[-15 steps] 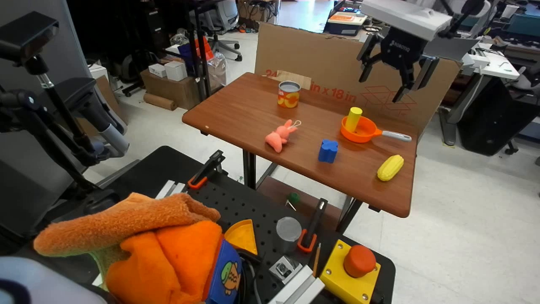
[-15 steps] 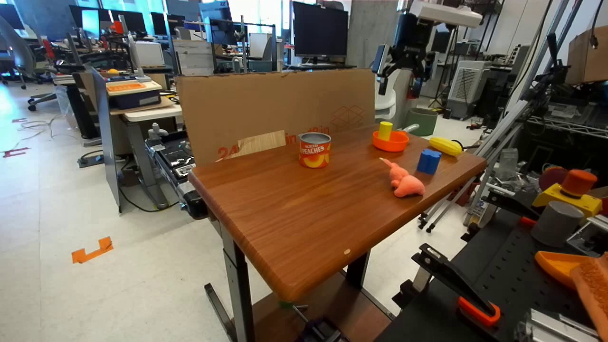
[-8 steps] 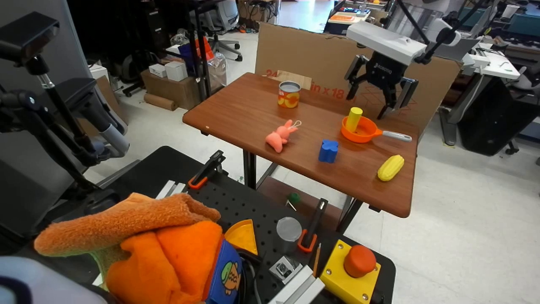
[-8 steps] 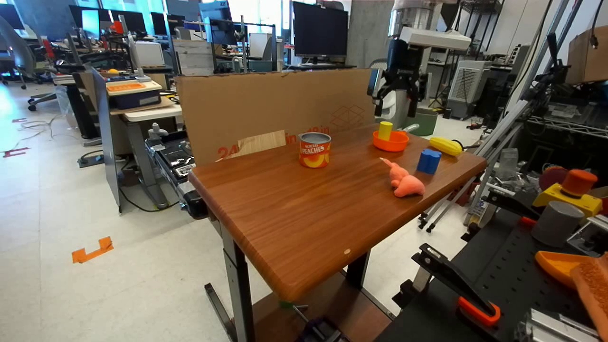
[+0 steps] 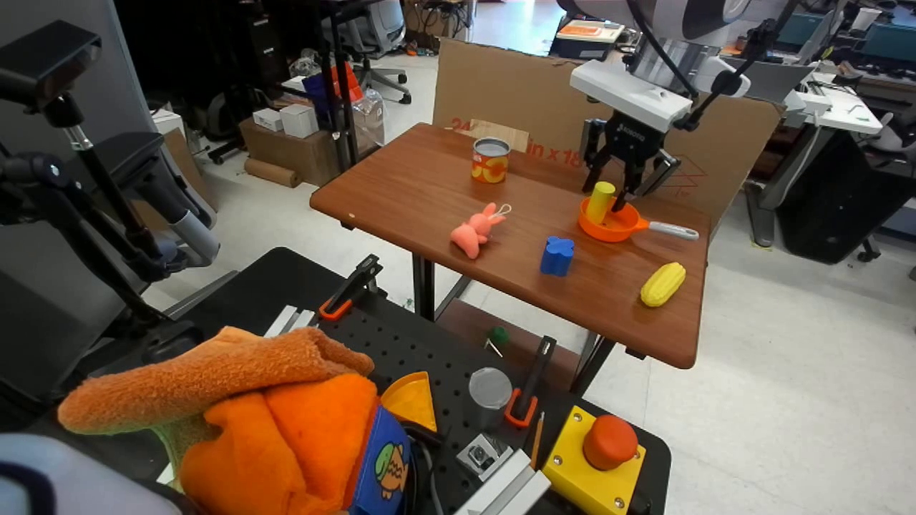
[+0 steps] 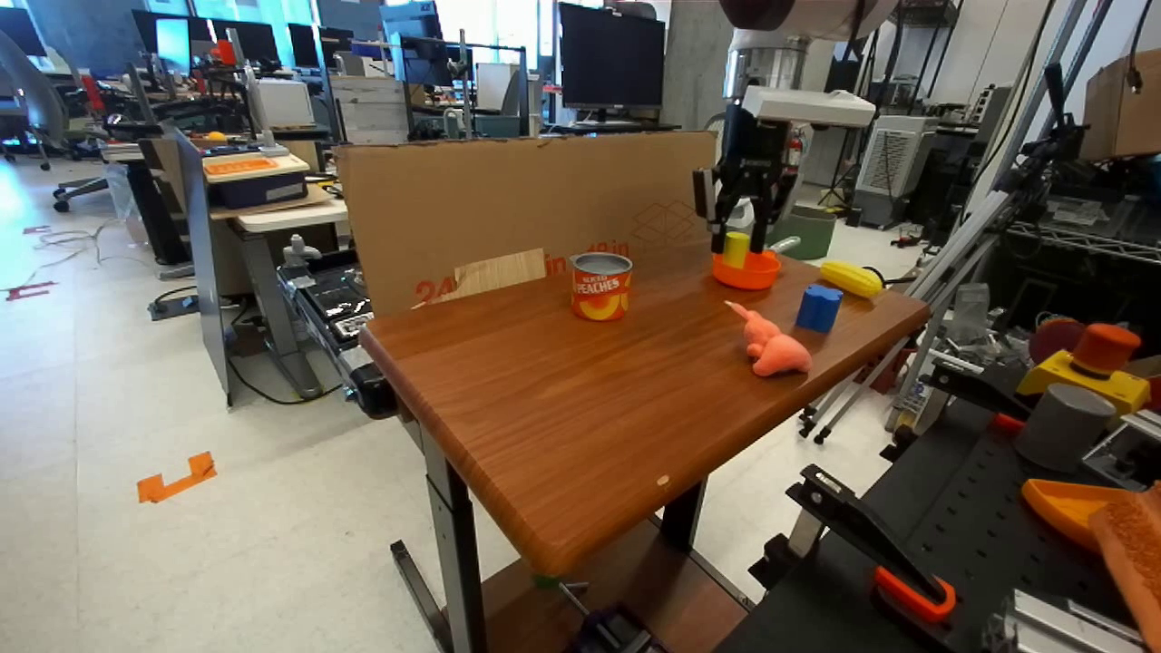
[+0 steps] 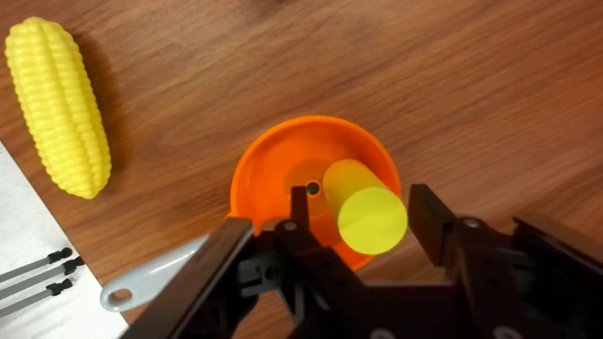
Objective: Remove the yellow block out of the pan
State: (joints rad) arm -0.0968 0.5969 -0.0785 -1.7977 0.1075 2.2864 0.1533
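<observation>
The arm hangs downward, its black fingers pointing down and spread well apart.

Bright light, washed-out windows, soft shadow beside corn, dark fingers (slightly blurred)
</observation>
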